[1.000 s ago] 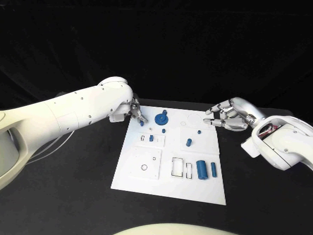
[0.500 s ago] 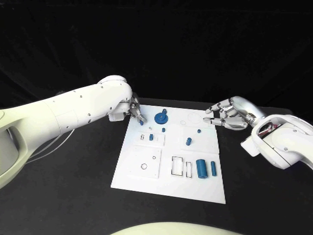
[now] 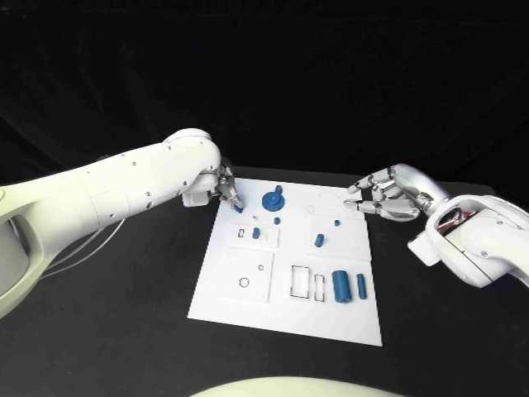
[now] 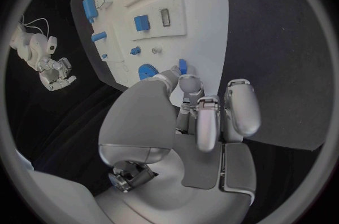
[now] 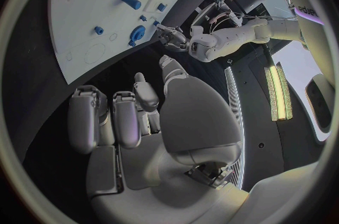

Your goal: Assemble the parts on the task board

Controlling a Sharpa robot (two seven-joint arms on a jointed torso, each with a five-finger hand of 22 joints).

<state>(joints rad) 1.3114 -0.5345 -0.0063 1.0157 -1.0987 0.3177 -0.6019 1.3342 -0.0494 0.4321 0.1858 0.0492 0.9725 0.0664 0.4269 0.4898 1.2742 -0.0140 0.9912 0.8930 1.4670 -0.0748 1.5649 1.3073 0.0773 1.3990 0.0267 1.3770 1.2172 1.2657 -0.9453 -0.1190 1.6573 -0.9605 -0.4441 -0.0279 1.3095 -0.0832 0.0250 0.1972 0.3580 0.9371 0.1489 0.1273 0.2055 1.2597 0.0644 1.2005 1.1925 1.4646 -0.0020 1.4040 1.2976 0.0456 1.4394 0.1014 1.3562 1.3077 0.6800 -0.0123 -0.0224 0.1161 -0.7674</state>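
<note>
At the task board's [image 3: 286,310] far-left corner, left hand [image 4: 185,101] pinches a blue part [image 4: 182,65].

The left hand [image 3: 226,188] pinches with its fingers [image 4: 189,84], while the right hand [image 3: 386,197] curls loosely.

In the head view's upper middle, the left hand [image 3: 226,188] grips the small blue piece [image 3: 239,207] at its fingertips; the arm covers most of the palm. The right hand [image 3: 383,195] curls inward, its fingertips visible; the task board [image 5: 85,15] is cut off at the right wrist view's upper edge.
</note>
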